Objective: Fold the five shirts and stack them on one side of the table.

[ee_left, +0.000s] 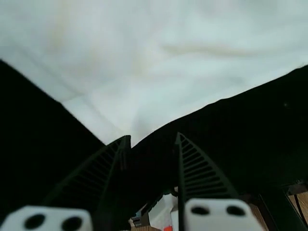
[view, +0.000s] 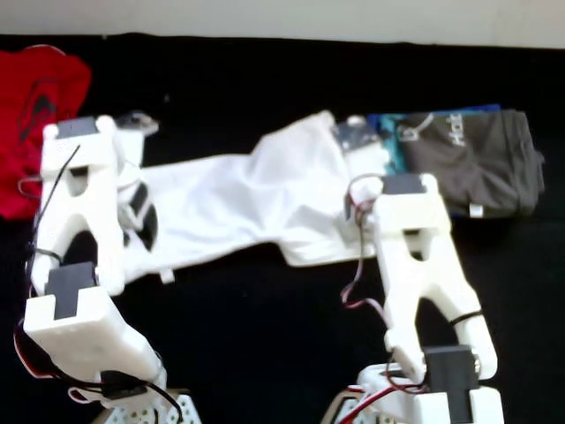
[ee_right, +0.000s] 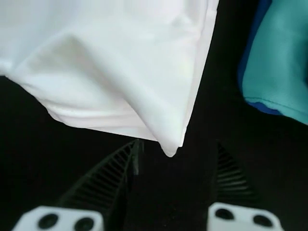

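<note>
Shirts on black worktop [view: 265, 344], entered left to right.

1. Red shirt [view: 35, 124]: far left edge, crumpled and unfolded, well apart from the stack.

2. Left hand [ee_left: 152, 139]: at the left end of the white shirt. Its fingers are parted to a moderate gap with nothing between them. The cloth's edge lies just ahead of the tips.

3. White shirt [view: 238, 203]: centre, stretched sideways between the 2 arms, rumpled, with its right half doubled over. Judged light, thin and limp. It should sag and slide on itself when lifted, so a pinch through all layers at a corner or hem looks safer than one mid-panel.

4. Right hand [ee_right: 178, 144]: at the white shirt's right end. Its fingers are spread wide and grip nothing. A doubled corner of the cloth points into the gap between them. That corner seems the natural hold, with the left hand taking the edge on its own side.

5. Stack, right side toward the back: folded grey shirt [view: 481, 163] on top, teal shirt [ee_right: 279, 62] beneath, and a blue layer [ee_right: 250, 91] under that. Whether the blue is a separate shirt cannot be told. A narrow strip of worktop separates the stack from the white shirt.
</note>
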You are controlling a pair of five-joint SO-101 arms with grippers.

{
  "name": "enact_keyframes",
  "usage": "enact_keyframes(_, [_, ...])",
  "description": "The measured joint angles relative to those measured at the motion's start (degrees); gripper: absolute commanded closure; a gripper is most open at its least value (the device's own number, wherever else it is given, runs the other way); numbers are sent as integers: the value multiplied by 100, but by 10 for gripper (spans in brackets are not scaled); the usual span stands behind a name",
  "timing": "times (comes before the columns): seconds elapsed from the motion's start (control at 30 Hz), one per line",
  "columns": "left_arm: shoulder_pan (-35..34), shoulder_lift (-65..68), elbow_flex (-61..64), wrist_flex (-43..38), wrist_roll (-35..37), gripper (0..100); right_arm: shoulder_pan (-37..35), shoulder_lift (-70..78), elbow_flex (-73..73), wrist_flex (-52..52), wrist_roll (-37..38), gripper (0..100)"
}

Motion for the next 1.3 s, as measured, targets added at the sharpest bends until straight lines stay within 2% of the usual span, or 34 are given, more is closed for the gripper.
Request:
enact_keyframes(0.1, [-202,0,-818,202,0,864,0,0,-563,132,-70,786])
enact_keyframes(0.2, [-229,9,-1160,97,26,1000,-53,26,-1037,-35,-273,949])
enact_keyframes(0.23, [-202,79,-1222,-62,132,982,-123,123,-1187,-176,-299,997])
enact_keyframes(0.33, [-53,475,-1310,-598,510,993,-431,730,-1741,-545,-325,950])
enact_keyframes(0.5, [79,1389,-1327,-1415,624,991,-747,2400,-3358,-730,-360,947])
enact_keyframes(0.67, [-334,1820,-1327,-2031,853,991,-747,4589,-5591,-738,-378,947])
enact_keyframes(0.93, [-1029,1829,-1327,-2391,905,991,-510,7596,-8554,-738,-378,947])
enact_keyframes(1.03, [-1090,1952,-1327,-2567,826,991,-290,8088,-9345,-668,-378,947])
enact_keyframes(1.2, [-1081,2435,-1644,-2629,712,991,-132,8202,-10286,9,-378,947])
enact_keyframes(1.3, [-1081,2505,-2031,-2356,712,991,-132,8202,-10989,413,-378,947])
